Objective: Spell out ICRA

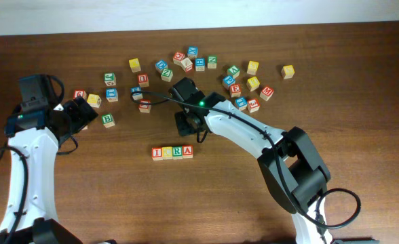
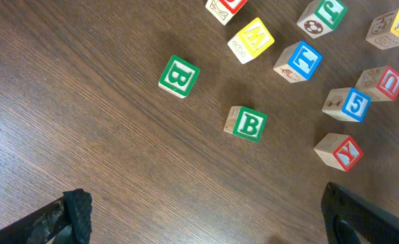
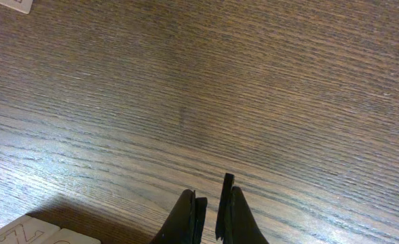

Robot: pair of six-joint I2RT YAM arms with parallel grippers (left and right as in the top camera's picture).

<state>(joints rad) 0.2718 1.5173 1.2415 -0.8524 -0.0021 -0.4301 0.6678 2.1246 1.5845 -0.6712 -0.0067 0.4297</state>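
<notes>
ICRA row (image 1: 172, 152): four cubes touching side by side on the bare table (image 1: 84, 196), below centre in the overhead. Left to right it reads I (image 1: 157, 152), C (image 1: 167, 152), R (image 1: 178, 152), A (image 1: 187, 151). The word looks complete.

Handling (judged): small wooden cubes, so light, rigid and not fragile. The flat, smooth faces may slip or twist under an off-centre pinch. Grip from above on two opposite side faces. Within the row only the near and far faces are free, since neighbours block the rest. Nudging one cube would likely shift the others.

Containers: none in view; every cube lies loose on the wood.

Right gripper (image 1: 188, 129): jaws shut on nothing, just beyond the row and apart from it.

Left gripper (image 1: 84, 114): jaws wide, empty, over the left edge of the spare cubes (image 1: 199, 64), with a green B (image 2: 245, 124) below it.
</notes>
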